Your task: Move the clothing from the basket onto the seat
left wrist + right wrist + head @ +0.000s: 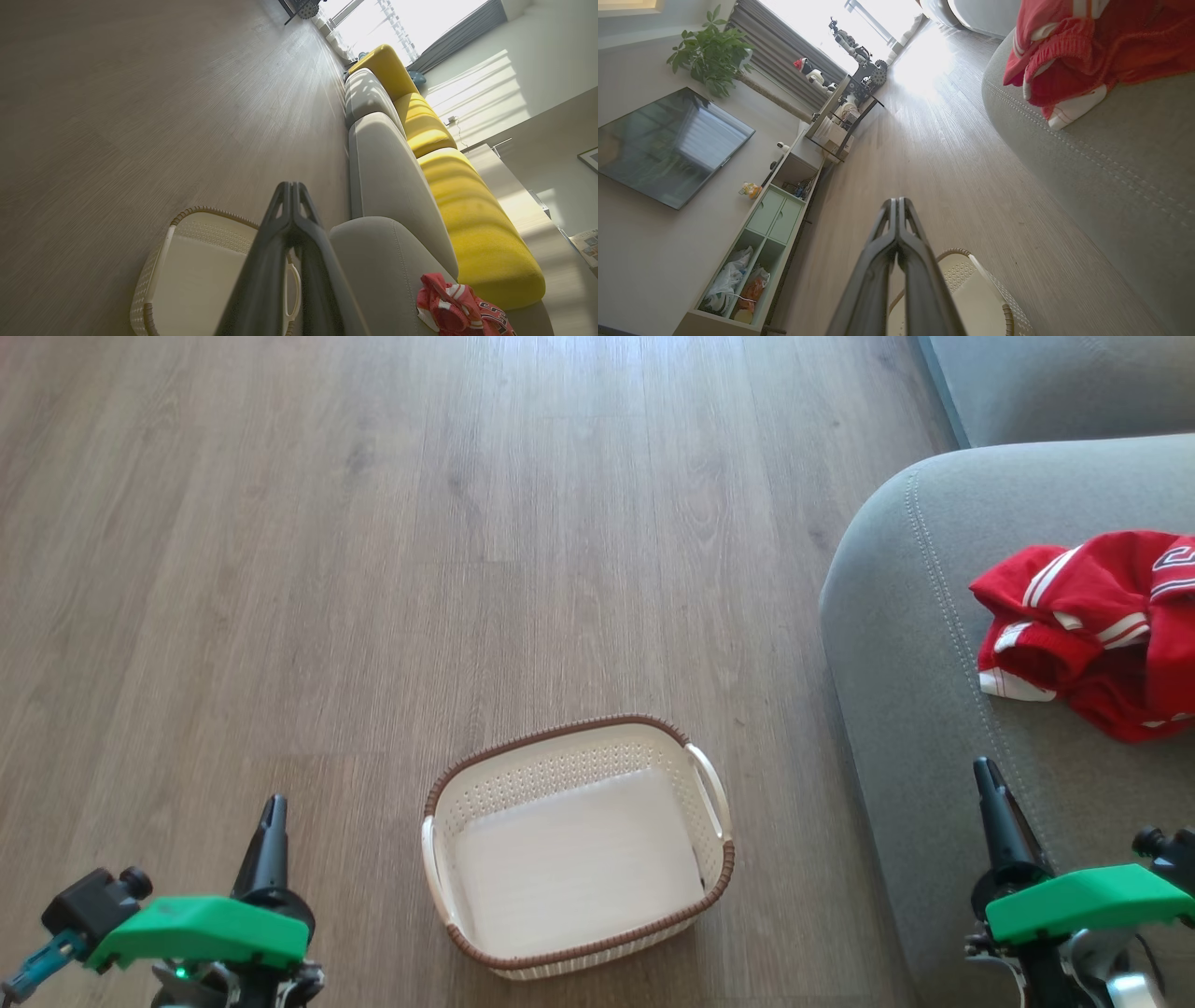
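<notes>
Crumpled soft red clothing point(1092, 625), white-striped, lies on the seat point(915, 616), a rounded grey fabric cushion with double stitching. Beside the seat, on wood-grain floor point(373, 523), stands the oval perforated basket point(560, 767), brown-rimmed. The left gripper point(274, 803) and right gripper point(983, 767) have fingers pressed together. The left wrist view adds sunlit yellow cushions point(472, 219) behind the seat; the right wrist view, a television point(668, 144) opposite it.

Clothing point(1097, 630) on seat point(920, 644), basket point(485, 782) left.
</notes>
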